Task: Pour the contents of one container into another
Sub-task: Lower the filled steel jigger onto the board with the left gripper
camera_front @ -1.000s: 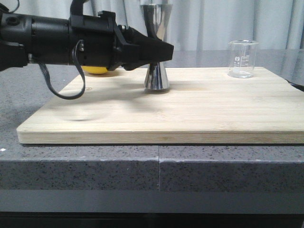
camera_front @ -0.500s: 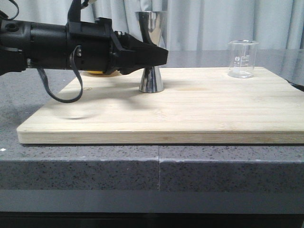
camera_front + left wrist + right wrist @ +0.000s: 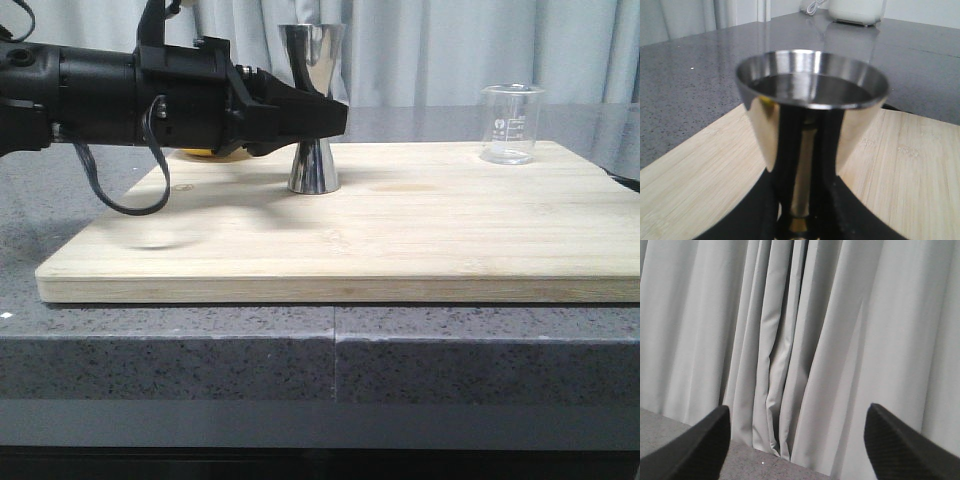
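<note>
Left gripper (image 3: pixel 335 118) is reached in horizontally from the left of the front view, fingers clamped on the narrow waist of the steel jigger (image 3: pixel 313 108). The jigger is seen upright, its base resting on or just at the bamboo board (image 3: pixel 400 230), toward the rear left-centre; contact with the board cannot be confirmed. In the left wrist view the jigger (image 3: pixel 812 100) is seen close up, its upper cup open, gold-toned waist held between the two black fingers (image 3: pixel 832 200); whether the cup holds any liquid cannot be told. The glass beaker (image 3: pixel 512 124) is stood upright on the back right corner of the board, well apart from the jigger, white marks facing the camera; appears empty or nearly so. A yellow object (image 3: pixel 205 153) is partly hidden behind the left arm, at the board's rear left. A black cable loop (image 3: pixel 125 190) is hung under the arm. The board is laid on a grey speckled counter (image 3: pixel 300 360). Right gripper (image 3: pixel 797 440) is shown only in its wrist view, fingers spread wide, nothing between them, pointed at the grey curtain (image 3: pixel 800 330).
</note>
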Available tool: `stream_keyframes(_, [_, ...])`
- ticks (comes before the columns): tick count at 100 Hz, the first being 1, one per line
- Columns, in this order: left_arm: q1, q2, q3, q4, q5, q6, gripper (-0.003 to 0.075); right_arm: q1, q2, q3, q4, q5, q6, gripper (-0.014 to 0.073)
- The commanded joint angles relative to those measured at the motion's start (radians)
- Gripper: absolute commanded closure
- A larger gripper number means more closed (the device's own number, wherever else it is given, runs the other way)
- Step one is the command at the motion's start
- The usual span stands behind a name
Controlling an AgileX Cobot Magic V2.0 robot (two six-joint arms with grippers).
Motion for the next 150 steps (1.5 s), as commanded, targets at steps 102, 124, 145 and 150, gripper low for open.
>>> stream_keyframes(102, [0.003,-0.054,-0.03,-0.01,-0.08,-0.052,0.0237,0.002,-0.023,-0.024,-0.002,-0.067,0.0,0.0088])
stream_keyframes(124, [0.003,-0.054,-0.03,0.01,-0.076,-0.059,0.0237,0.002,-0.023,-0.024,-0.002,-0.067,0.0,0.0088])
stream_keyframes(145, [0.003,-0.061,-0.03,0.027,-0.068,-0.061,0.0237,0.002,-0.023,-0.024,-0.002,-0.067,0.0,0.0088])
stream_keyframes(150, [0.003,-0.068,-0.03,0.027,-0.069,-0.061,0.0237,0.002,-0.023,-0.024,-0.002,-0.067,0.0,0.0088])
